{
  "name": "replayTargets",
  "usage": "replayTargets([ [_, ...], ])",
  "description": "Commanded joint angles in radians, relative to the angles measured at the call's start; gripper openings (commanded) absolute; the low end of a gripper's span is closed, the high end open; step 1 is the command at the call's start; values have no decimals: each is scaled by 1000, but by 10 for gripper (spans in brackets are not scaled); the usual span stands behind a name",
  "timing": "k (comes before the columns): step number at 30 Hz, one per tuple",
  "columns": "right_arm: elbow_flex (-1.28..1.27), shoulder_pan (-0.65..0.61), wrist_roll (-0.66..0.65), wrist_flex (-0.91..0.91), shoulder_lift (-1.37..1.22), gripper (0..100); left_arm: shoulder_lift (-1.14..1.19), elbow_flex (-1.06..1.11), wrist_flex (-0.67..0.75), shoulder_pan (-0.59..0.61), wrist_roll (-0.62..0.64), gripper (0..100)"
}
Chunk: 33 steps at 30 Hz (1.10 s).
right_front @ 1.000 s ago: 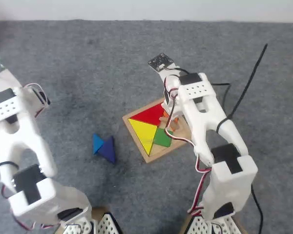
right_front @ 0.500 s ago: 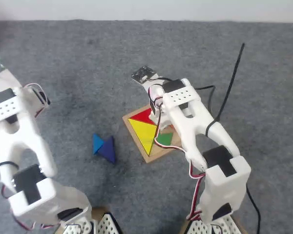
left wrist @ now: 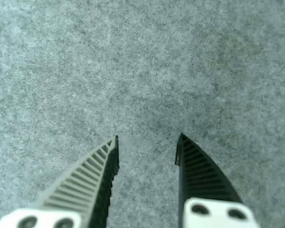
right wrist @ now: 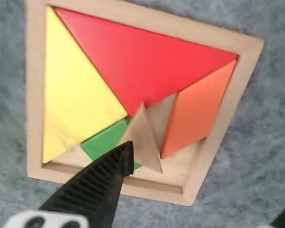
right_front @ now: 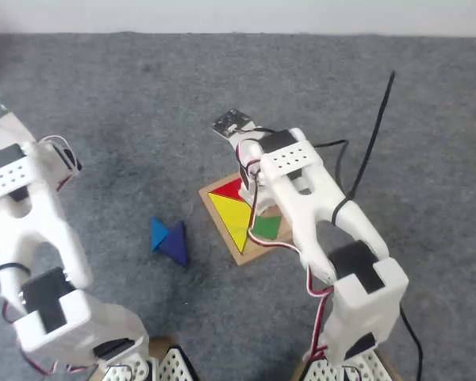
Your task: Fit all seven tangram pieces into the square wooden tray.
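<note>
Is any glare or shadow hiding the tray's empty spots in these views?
Right wrist view: no glare on the tray, evenly lit; one of the right jaws covers part of the green piece. High view: the right arm hides much of the tray. Left wrist view: carpet, a faint shadow between the left jaws.

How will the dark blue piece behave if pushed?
The dark blue piece looks flat and rigid: likely stiff, light, won't roll. On grey carpet it probably drags or snags. It seems to touch the light blue triangle, likely shoving that too.
</note>
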<state>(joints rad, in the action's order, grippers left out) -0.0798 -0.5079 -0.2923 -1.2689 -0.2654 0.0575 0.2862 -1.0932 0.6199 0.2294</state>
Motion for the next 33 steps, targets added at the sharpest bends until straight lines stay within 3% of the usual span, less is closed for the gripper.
replayTargets([
  [1, -2, -24, 12, -12, 71, 505, -18, -7, 0, -6, -5, 195],
  [10, -78, -38, 5, 87, -10, 505, -20, -5, 0, -6, -5, 195],
  [24, 91, 5, 9, 81, -130, 505, -20, -5, 0, -6, -5, 195],
  [33, 91, 13, 80, 87, -12, 505, -20, -5, 0, -6, -5, 195],
])
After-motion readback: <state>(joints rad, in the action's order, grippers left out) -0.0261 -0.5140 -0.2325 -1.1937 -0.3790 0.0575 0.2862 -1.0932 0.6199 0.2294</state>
